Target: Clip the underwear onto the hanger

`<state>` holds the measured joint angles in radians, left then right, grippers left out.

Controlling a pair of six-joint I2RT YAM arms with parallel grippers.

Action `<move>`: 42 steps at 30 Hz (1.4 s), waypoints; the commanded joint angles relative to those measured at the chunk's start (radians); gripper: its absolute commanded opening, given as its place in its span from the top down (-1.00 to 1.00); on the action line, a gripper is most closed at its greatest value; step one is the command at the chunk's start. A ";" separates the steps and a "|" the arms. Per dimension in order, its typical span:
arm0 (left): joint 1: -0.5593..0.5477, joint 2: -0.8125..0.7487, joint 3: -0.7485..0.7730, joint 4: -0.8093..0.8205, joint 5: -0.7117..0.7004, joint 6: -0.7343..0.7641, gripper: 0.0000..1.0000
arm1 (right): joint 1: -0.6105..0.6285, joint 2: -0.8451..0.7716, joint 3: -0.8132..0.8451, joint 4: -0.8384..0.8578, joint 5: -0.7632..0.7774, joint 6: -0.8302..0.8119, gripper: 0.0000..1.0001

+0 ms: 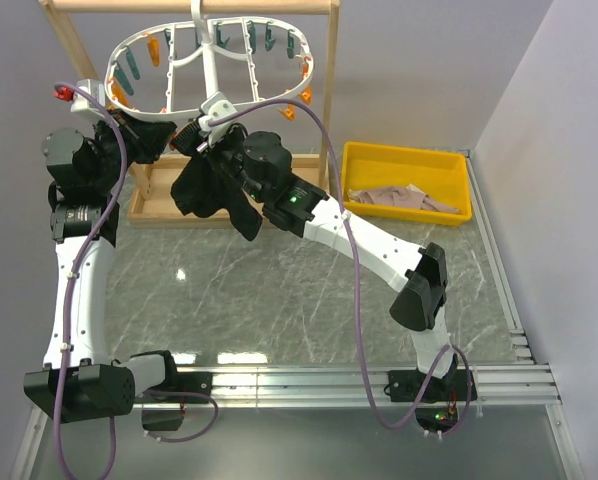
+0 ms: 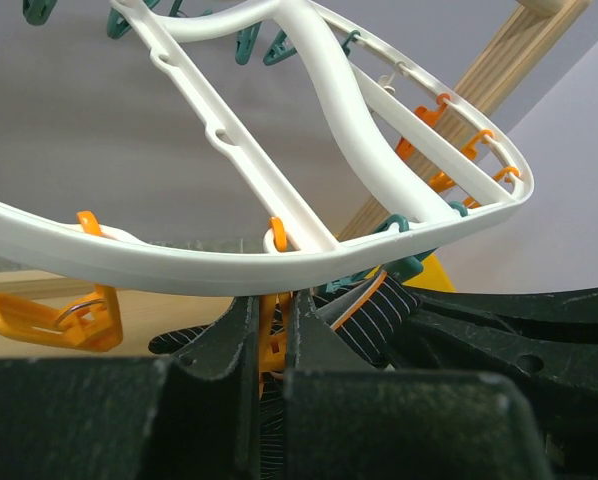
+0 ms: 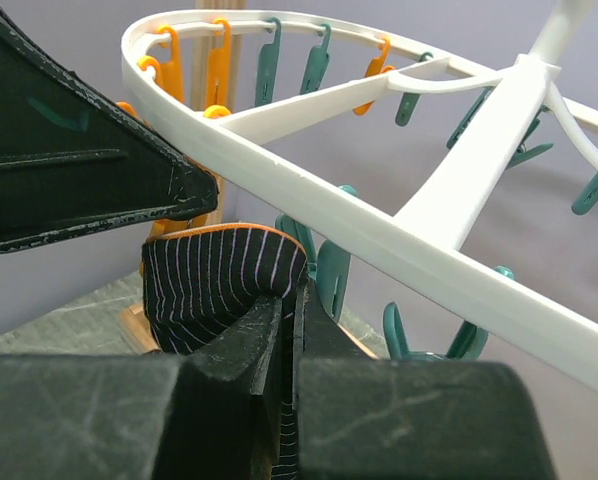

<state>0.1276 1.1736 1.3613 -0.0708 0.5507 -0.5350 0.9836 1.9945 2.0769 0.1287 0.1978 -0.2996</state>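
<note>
The hanger (image 1: 214, 62), a white oval rack with orange and teal pegs, hangs from the wooden frame. The black striped underwear (image 1: 207, 190) hangs just under its front rim, held up by my right arm. My right gripper (image 3: 289, 298) is shut on the underwear's (image 3: 219, 270) folded, orange-trimmed edge below the rim (image 3: 309, 215). My left gripper (image 2: 275, 300) is shut on an orange peg (image 2: 271, 338) that hangs from the rim (image 2: 179, 265). The underwear (image 2: 384, 310) lies right beside that peg. From above, the left gripper (image 1: 157, 133) and right gripper (image 1: 197, 138) sit close together.
The wooden frame (image 1: 329, 95) stands on a base at the back of the table. A yellow bin (image 1: 409, 153) holding a pinkish-beige cloth (image 1: 399, 197) sits at the right. Another orange peg (image 2: 54, 318) hangs to the left of my left jaws.
</note>
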 commanded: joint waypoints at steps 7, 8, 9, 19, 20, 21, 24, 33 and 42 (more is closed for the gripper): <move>0.003 -0.005 0.010 -0.058 0.018 0.013 0.81 | -0.010 -0.005 0.060 0.026 0.002 0.016 1.00; 0.003 -0.005 0.012 -0.060 0.017 0.017 0.80 | -0.010 -0.005 0.058 0.026 0.002 0.016 1.00; 0.003 -0.005 0.015 -0.061 0.014 0.017 0.75 | -0.008 -0.005 0.058 0.025 0.000 0.016 1.00; 0.004 -0.002 0.019 -0.060 0.012 0.015 0.57 | -0.010 -0.011 0.049 0.025 -0.003 0.013 1.00; 0.003 0.001 0.022 -0.063 0.014 0.015 0.57 | -0.010 -0.011 0.051 0.025 -0.003 0.011 1.00; 0.004 0.001 0.025 -0.063 0.014 0.013 0.56 | -0.010 -0.010 0.051 0.026 -0.003 0.013 1.00; 0.004 0.003 0.025 -0.060 0.014 0.013 0.52 | -0.010 -0.011 0.052 0.026 -0.005 0.013 1.00; 0.004 0.003 0.033 -0.064 0.008 0.012 0.44 | -0.010 -0.010 0.049 0.026 -0.005 0.010 1.00; 0.006 0.003 0.041 -0.066 0.003 0.010 0.31 | -0.011 -0.005 0.051 0.026 -0.006 0.013 1.00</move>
<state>0.1276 1.1824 1.3636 -0.1081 0.5415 -0.5350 0.9810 1.9957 2.0815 0.1005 0.1894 -0.2955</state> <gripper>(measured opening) 0.345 0.036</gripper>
